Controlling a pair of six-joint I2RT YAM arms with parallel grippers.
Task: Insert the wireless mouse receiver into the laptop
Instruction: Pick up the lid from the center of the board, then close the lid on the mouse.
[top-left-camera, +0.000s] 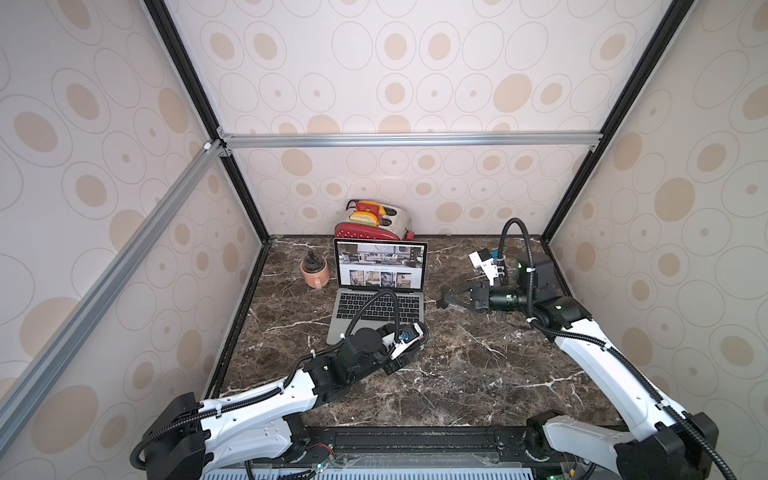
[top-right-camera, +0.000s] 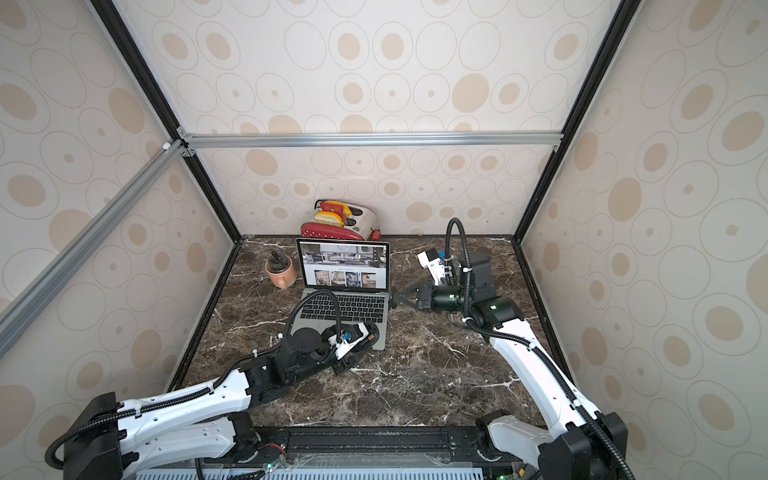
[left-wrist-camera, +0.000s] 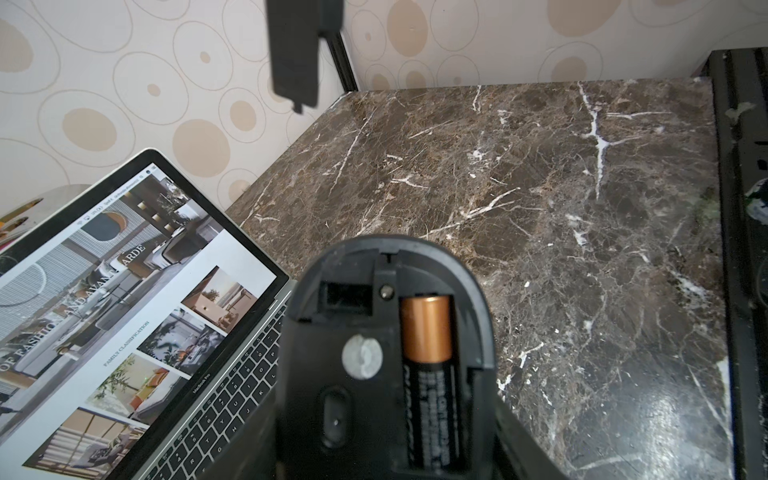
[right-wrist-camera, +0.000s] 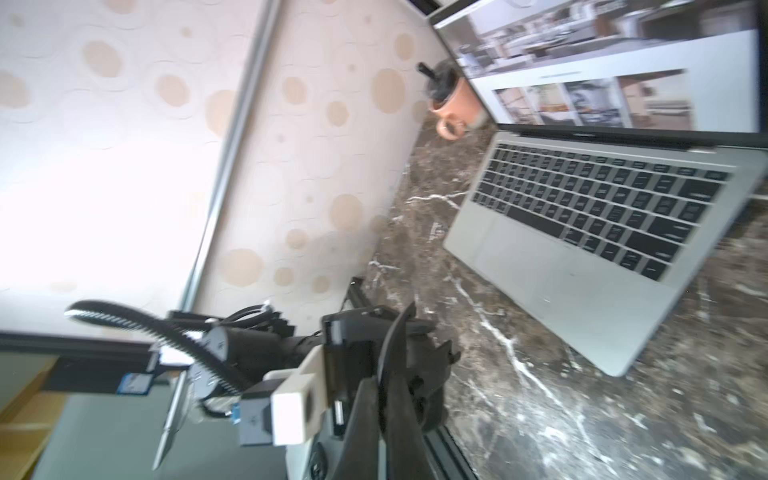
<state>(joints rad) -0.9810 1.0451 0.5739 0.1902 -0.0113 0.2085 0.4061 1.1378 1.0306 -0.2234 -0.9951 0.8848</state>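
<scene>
Left gripper (top-left-camera: 413, 347) clamping upturned mouse (left-wrist-camera: 386, 353) over laptop (top-left-camera: 376, 307) corner, right gripper (top-left-camera: 441, 301) closed beside it, mug (top-left-camera: 316, 273), toaster (top-left-camera: 376, 222) behind

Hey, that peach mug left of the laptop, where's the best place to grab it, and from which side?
Probably the handle: the peach mug stands upright with it turned toward the robot's base, so come in low from the front, jaws either side of the loop. A dark item fills the opening, so a rim pinch looks harder.

Both top views high, looking down on brown veined marble tabletop (top-left-camera: 457, 374); close wrist views sharing slim silver-grey laptop (right-wrist-camera: 582, 208).
</scene>
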